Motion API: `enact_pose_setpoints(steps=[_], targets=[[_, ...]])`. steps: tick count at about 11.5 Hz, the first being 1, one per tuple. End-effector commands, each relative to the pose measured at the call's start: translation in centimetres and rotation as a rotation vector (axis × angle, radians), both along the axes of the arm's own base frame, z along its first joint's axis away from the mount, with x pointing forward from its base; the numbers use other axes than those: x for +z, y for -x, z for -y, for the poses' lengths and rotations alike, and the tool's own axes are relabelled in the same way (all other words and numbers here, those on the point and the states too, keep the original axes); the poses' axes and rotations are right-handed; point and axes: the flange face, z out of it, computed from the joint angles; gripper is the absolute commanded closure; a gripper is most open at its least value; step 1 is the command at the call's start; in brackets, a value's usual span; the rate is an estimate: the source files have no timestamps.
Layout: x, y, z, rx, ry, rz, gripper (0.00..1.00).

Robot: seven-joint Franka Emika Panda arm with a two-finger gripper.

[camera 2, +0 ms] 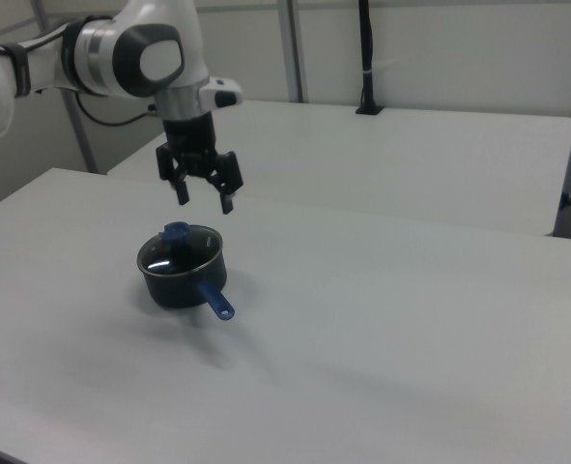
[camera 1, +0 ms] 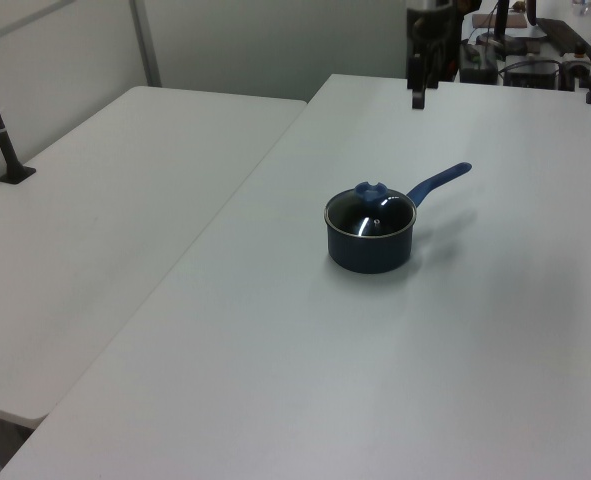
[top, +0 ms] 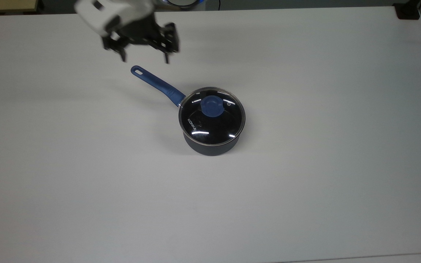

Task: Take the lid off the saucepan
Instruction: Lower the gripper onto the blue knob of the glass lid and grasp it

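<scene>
The saucepan (top: pixel 210 148) stands upright mid-table, dark navy-grey, its long blue handle (top: pixel 155 83) pointing to the top view's upper left. The glass lid (top: pixel 210 128) with its blue knob (top: pixel 211 106) sits closed on it. My gripper (top: pixel 145 59) hangs open and empty above the table, just beyond the handle's end and well up-left of the lid. In the right view the gripper (camera 2: pixel 204 201) hovers above and slightly behind the lid (camera 2: pixel 179 251) and saucepan (camera 2: pixel 174 285). In the left view the gripper (camera 1: pixel 416 95) is behind the saucepan (camera 1: pixel 370 250).
The white table (top: pixel 305 182) spreads bare around the pan. A second table (camera 1: pixel 105 220) adjoins it at the left view's left, with a black clamped post (camera 1: pixel 5 150). A black object (top: pixel 408 11) sits at the top view's upper right corner.
</scene>
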Motion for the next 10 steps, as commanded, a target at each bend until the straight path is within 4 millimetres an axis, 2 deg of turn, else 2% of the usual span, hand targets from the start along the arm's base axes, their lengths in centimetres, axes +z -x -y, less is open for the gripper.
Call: enact_pose_setpoints(steps=[1,2,4,6,8,10], targets=[[-3.5,-2.3,-5.9,0.086,-0.018,-0.002,0.00],[-3.6,-2.6,-6.8,0.091,-0.019,0.024,0.00],[-6.8,-3.5,-10.8,0.105,-0.002,0.016,0.00],[-9.7,-4.3,-13.9,0.150,0.009,0.026,0.00],[-11.4,-4.5,-15.5,0.175,0.016,0.014,0.00],[-12.1,-5.1,-15.9,0.169,0.021,0.037,0.08]])
